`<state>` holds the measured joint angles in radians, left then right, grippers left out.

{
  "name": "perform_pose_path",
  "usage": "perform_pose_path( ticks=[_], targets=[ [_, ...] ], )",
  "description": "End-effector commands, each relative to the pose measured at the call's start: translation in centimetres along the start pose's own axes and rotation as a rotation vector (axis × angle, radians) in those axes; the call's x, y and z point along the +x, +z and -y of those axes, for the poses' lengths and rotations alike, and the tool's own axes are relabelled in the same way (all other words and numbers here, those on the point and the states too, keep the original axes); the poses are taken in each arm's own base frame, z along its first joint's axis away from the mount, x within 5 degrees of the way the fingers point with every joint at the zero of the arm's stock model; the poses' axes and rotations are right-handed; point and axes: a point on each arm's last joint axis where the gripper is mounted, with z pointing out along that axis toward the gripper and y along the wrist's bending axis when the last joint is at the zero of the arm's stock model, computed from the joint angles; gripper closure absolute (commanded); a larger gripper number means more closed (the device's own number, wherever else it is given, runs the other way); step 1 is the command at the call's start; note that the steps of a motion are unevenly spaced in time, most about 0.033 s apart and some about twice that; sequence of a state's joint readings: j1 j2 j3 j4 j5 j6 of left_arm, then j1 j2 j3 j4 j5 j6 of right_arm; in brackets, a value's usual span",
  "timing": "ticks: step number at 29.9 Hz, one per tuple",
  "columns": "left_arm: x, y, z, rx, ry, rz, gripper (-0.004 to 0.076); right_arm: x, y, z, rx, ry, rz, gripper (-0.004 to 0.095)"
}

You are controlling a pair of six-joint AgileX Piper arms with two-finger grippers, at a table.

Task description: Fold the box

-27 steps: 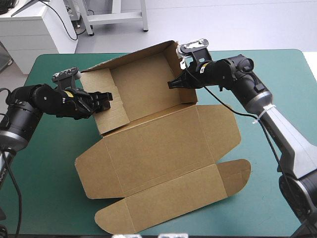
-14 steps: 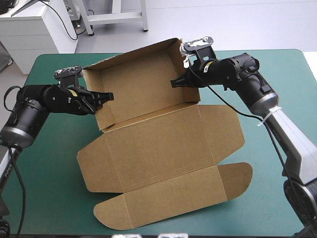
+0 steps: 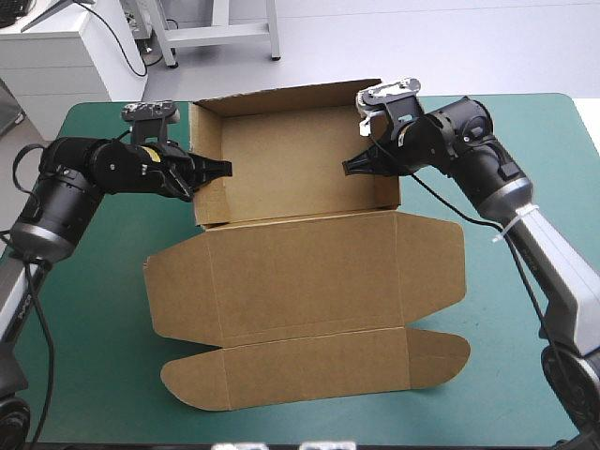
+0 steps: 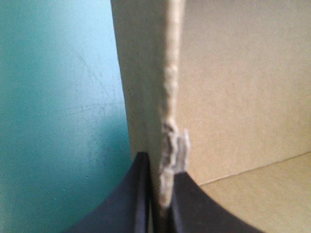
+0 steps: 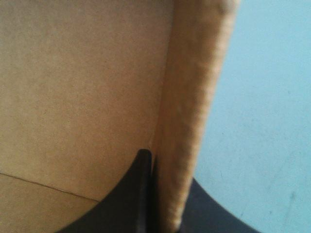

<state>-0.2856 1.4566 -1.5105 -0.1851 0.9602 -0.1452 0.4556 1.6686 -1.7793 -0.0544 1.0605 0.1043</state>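
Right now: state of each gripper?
Left gripper: shut on the box, on its left side.
Right gripper: shut on the box, on its right side.

On my feed: left arm (image 3: 80,178) is chunky black rounded housings, silver cuff further back, small yellow mark (image 3: 154,160) near wrist. I see right arm (image 3: 469,150) same black joints, long pale grey link, white zip tie (image 3: 500,228) round it. left gripper (image 3: 225,169), right gripper (image 3: 347,167): broad smooth black fins, curved, tapering.

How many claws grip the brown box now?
2. The left claw is shut on the raised left side wall of the box. The right claw is shut on its raised right side wall. No other claw is in view.
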Motion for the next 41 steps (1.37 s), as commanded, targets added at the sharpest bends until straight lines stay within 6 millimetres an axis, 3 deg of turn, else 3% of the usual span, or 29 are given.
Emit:
perform_pose_path(
  ticks=[1, 8, 18, 28, 37, 41],
  targets=[
    [-2.0, -1.1, 1.8, 0.044, 0.057, 0.128, 0.0731, 0.4, -2.5, 0.2, 0.036, -0.04, -0.032, 0.0913],
    [-0.7, 4.4, 3.1, 0.024, 0.092, -0.05, 0.0731, 1.3, 0.4, 0.0, 0.038, 0.002, -0.182, 0.0914],
    [1.2, 10.1, 1.6, -0.075, 0.065, -0.281, 0.0731, 2.3, 6.4, -1.2, -0.048, 0.061, -0.332, 0.0914],
    [1.9, 12.8, 1.2, -0.093, 0.063, -0.34, 0.0731, 3.4, 10.6, -1.1, -0.015, 0.047, -0.425, 0.0914],
    [2.4, 14.2, 0.9, -0.092, 0.096, -0.385, 0.0731, 3.4, 10.9, -0.7, 0.029, 0.02, -0.425, 0.0908],
    [2.5, 14.2, 0.8, -0.097, 0.142, -0.394, 0.0702, 3.3, 10.8, -0.7, 0.032, 0.018, -0.421, 0.0791]
  ],
)
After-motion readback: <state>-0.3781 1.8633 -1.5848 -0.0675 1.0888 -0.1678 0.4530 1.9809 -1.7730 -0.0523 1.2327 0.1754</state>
